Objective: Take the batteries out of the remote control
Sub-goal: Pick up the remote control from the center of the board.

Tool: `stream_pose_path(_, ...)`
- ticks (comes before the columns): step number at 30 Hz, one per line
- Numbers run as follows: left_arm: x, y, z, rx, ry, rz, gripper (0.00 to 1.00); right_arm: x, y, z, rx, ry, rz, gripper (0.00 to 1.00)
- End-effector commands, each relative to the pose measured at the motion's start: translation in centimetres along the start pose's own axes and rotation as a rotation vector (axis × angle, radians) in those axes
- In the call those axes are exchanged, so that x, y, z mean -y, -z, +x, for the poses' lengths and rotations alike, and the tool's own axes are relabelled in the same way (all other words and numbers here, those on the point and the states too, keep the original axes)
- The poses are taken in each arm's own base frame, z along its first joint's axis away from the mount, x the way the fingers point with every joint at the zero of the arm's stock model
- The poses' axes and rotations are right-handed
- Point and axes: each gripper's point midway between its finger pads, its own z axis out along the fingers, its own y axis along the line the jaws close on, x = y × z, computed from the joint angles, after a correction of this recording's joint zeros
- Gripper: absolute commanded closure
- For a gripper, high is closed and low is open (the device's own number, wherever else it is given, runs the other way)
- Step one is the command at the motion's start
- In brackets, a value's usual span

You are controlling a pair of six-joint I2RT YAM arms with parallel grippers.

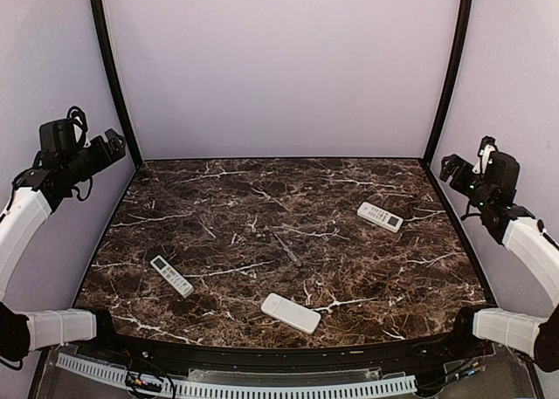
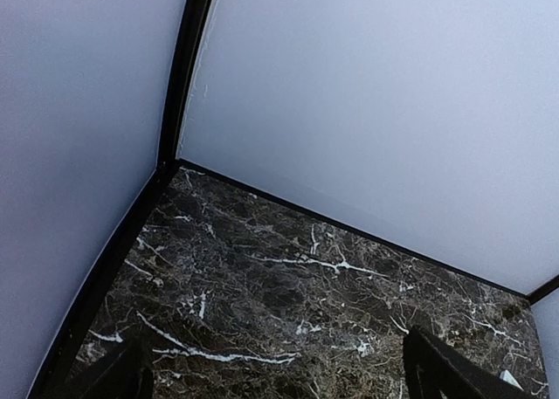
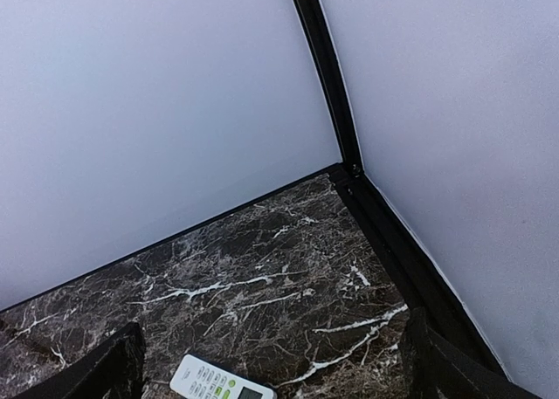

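Three white remote controls lie on the marble table (image 1: 262, 198): a slim one (image 1: 171, 275) button side up at the left, a wider one (image 1: 291, 313) face down near the front, and a third (image 1: 380, 216) button side up at the right. The batteries are hidden. My left gripper (image 1: 113, 146) hangs high over the table's far left corner, open and empty (image 2: 279, 381). My right gripper (image 1: 450, 168) hangs high over the far right edge, also open and empty (image 3: 275, 374). The right remote (image 3: 218, 383) shows below it in the right wrist view.
Pale walls with black corner posts (image 1: 109, 67) close the table in at the back and both sides. A black rim (image 1: 262, 351) runs along the front edge, between the two arm bases.
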Motion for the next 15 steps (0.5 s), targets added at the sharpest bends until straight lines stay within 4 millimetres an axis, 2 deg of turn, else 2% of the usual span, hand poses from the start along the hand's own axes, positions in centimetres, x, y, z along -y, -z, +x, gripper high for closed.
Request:
stream_pose_path(1,2.3,0.9,-1.3,-0.053,-0.078,0.078,0.01,0.1,0.7,-1.7,0.04,-0.034,0.022,0.01)
stream_pose_path(2,2.4,0.7,-1.1,-0.074,-0.1,0.084,0.01,0.0,0.9,-1.9,0.041,-0.033,0.018,0.01)
stream_pose_path(3,3.0,1.0,-2.0,-0.059,-0.112,0.097,0.01,-0.2,1.0,-2.1,0.036,-0.024,0.013,0.01)
stream_pose_path(7,4.2,0.9,-3.0,-0.057,-0.155,0.142,0.01,-1.7,1.5,-2.9,0.01,0.033,-0.046,0.01)
stream_pose_path(11,5.3,0.5,-3.1,-0.014,-0.204,0.216,0.01,-4.3,2.0,-3.1,-0.04,0.091,-0.179,0.01)
stream_pose_path(13,5.4,0.0,-2.1,-0.032,-0.212,0.244,0.01,-5.6,2.1,-2.4,-0.094,0.097,-0.249,0.01)
stream_pose_path(15,5.5,-0.5,-0.8,-0.067,-0.212,0.266,0.01,-7.2,2.0,-0.9,-0.164,0.098,-0.32,0.01)
